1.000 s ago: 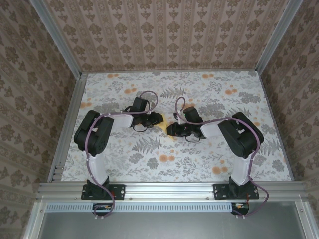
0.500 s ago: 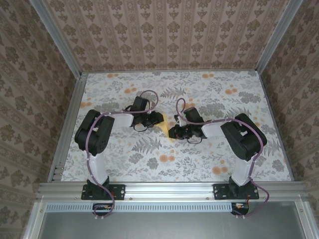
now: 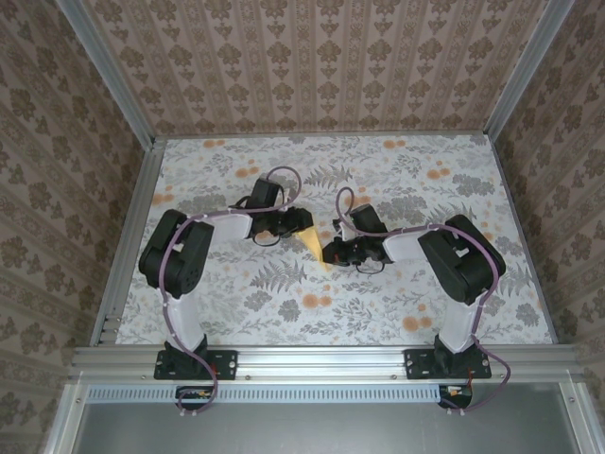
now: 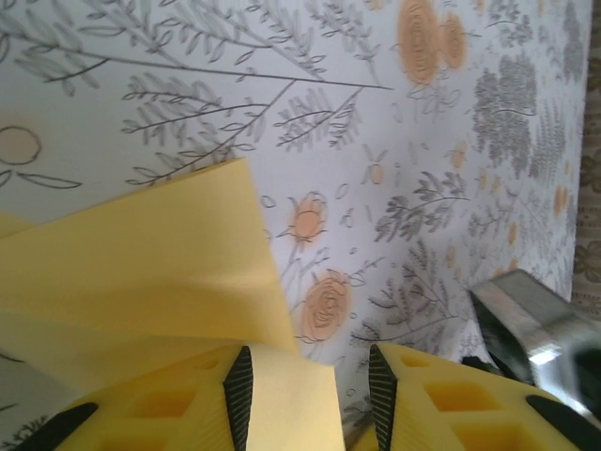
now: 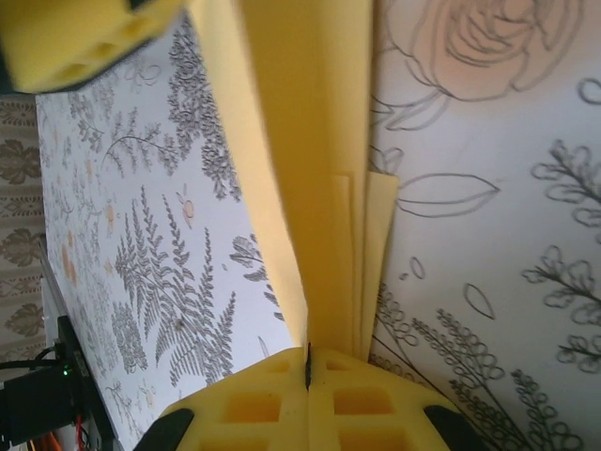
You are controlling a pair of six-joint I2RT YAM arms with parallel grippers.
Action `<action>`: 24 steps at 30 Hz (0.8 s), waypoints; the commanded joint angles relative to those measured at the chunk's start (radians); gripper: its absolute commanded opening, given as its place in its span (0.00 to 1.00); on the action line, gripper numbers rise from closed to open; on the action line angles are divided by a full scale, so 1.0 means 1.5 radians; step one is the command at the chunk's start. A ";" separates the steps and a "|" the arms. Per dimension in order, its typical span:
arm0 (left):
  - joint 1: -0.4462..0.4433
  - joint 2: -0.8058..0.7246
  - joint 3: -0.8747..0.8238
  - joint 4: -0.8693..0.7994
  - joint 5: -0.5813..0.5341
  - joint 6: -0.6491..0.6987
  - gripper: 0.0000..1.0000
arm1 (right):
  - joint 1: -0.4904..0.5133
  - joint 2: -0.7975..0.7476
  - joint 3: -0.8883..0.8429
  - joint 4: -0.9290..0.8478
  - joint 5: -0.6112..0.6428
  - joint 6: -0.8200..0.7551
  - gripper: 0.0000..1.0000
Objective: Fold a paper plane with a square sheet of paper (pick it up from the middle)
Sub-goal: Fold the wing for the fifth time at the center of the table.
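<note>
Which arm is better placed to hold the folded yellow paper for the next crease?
Right, probably. The right claw is shut on the layered edge of the folded yellow-orange paper sheet; the left claw stands open, gripping nothing.

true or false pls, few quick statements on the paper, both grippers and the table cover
1. The right gripper is clamped on the folded yellow paper. True.
2. The left gripper has its jaws pressed fully together. False: they stand apart, with an edge of the paper in the gap.
3. The paper is one flat, unfolded square. False: it is folded into several layers and narrows to a point in the top view.
4. A floral cloth covers the table. True.
</note>
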 commanded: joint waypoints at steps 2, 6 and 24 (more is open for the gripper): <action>0.003 -0.061 -0.044 0.058 0.027 0.021 0.45 | -0.010 0.016 -0.024 0.015 0.003 0.032 0.05; -0.004 -0.075 -0.081 0.095 0.032 0.020 0.46 | -0.011 0.020 -0.030 0.032 0.000 0.044 0.06; -0.033 -0.030 -0.102 0.117 0.035 0.001 0.37 | -0.018 0.032 -0.025 0.020 0.002 0.047 0.07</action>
